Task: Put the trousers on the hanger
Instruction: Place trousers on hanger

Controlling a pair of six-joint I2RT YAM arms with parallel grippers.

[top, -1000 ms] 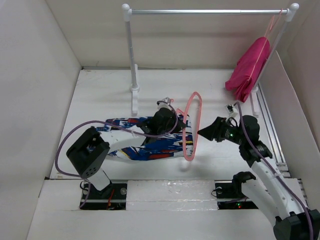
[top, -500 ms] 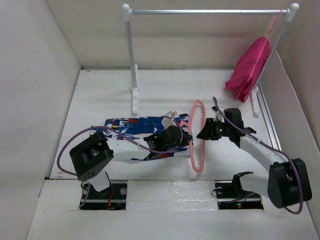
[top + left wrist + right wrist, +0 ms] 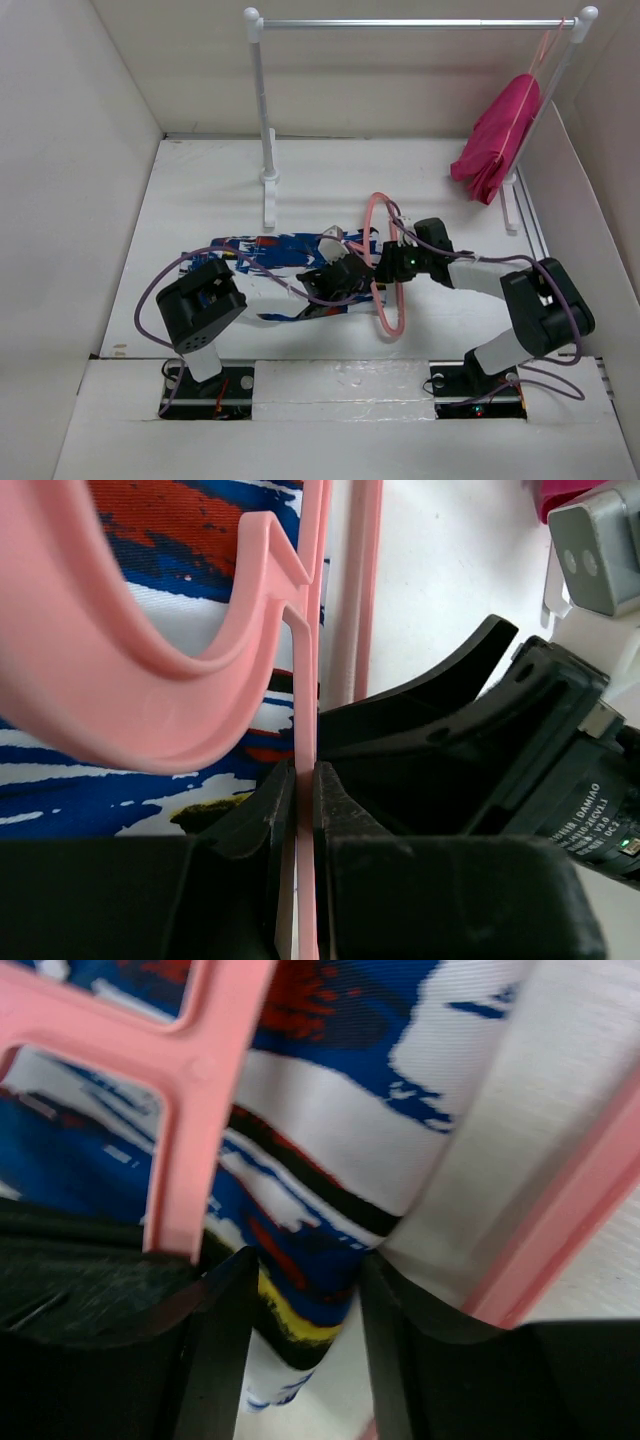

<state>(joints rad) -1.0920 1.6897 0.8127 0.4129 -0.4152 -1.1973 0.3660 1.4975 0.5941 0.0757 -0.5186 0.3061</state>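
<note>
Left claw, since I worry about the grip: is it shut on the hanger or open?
Shut: the left claw pinches a thin bar of the hanger, no gap showing.

A thin bar of the light-pink plastic hanger (image 3: 150,700) is clamped between the 2 black fingers (image 3: 262,815) of the left gripper (image 3: 305,780), with the jaws closed flat against it. A broad curved part of the hanger is seen sweeping above the fingers, and a 2nd thin pink bar runs alongside the clamped one. Behind these, the soft printed trousers (image 3: 170,560) in blue, red, white and a little yellow are laid on the white table (image 3: 450,570). The black right gripper (image 3: 420,730) is seen just beside the left fingers, with a small green light lit on its body. A grey block (image 3: 600,545) with 2 round holes is seen beyond it.
</note>
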